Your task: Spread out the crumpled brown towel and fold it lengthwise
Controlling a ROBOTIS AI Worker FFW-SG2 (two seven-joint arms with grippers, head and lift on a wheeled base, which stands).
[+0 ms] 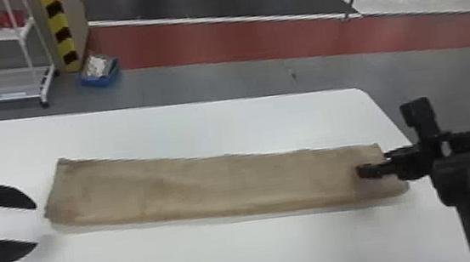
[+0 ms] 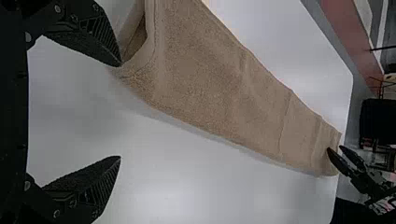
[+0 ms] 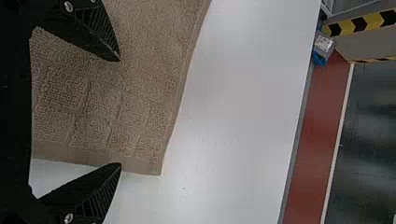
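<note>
While a white, round-cornered table [image 1: 219, 256] bears it flat, a brown terry towel [image 1: 211, 187] lies folded lengthwise; black two-fingered L gripper [image 1: 37, 225] & matching R gripper [image 3: 120, 112] gape empty nr. opp. ends, prob. to spare the fold.

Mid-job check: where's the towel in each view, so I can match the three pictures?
Head view: towel laid side to side across the middle of the table.
Left wrist view: runs from beside the left gripper off to the right gripper.
Right wrist view: its right end and one corner, at the right gripper.
Shared landmark: red floor strip beyond the table.
</note>
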